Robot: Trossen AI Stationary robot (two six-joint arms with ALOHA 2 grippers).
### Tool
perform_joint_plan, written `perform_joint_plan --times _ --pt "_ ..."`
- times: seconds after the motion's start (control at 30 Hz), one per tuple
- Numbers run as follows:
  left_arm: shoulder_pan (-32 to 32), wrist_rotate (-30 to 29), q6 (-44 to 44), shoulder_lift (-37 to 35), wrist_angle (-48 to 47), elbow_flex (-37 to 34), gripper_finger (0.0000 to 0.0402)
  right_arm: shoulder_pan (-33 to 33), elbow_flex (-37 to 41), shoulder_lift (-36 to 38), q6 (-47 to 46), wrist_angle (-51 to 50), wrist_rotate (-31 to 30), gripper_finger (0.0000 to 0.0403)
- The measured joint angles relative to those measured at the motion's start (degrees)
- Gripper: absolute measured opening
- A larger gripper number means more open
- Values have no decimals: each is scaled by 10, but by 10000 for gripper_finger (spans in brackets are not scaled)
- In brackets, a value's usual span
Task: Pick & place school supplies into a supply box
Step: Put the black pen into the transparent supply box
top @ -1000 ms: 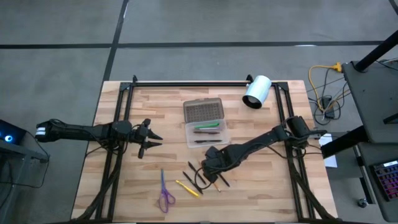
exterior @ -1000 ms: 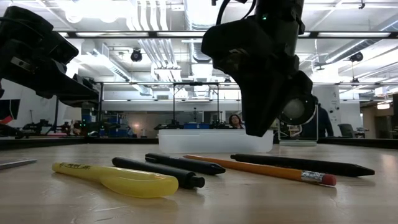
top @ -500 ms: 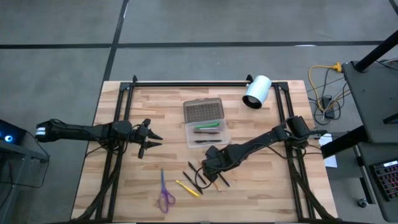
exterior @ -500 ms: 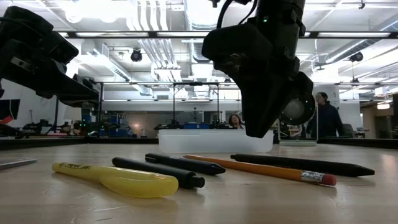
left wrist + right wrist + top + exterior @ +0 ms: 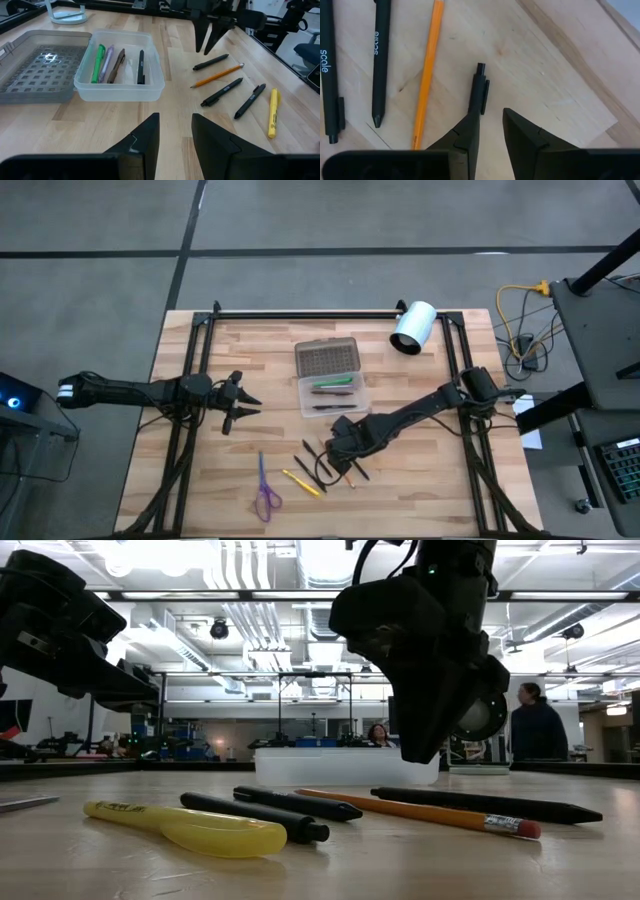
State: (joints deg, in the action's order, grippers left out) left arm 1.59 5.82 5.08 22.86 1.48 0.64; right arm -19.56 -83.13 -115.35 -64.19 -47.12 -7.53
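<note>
The supply box [image 5: 333, 393] is a clear case lying flat on the table, with its grey lid [image 5: 327, 358] open on the far side. The left wrist view shows the box [image 5: 120, 67] holding a green, a purple, a brown and a black pen. Loose black pens [image 5: 380, 60], an orange pencil [image 5: 426, 75] and a yellow highlighter [image 5: 190, 825] lie on the table near the front. Purple scissors [image 5: 265, 490] lie to their left. My right gripper [image 5: 491, 117] hovers open just above a black pen [image 5: 479, 92]. My left gripper [image 5: 175, 132] waits open at the table's left [image 5: 240, 402].
A white cylinder [image 5: 413, 327] lies at the far right corner. Black frame rails [image 5: 190, 430] run along both sides and the far edge. There is bare wood between the box and my left gripper. People stand in the room beyond the table [image 5: 535, 730].
My right gripper has barely moved above the pens, staying open. A person in the room behind has walked to the right. The pens and the box have not moved.
</note>
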Motion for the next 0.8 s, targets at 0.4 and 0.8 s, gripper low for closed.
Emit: perform_joint_plan --times 0.4,0.8 --pt "0 0 0 0 0 0 99 -10 3 0 -8 -2 5 75" --pt "0 0 0 0 0 0 99 -16 3 0 -18 0 20 79"
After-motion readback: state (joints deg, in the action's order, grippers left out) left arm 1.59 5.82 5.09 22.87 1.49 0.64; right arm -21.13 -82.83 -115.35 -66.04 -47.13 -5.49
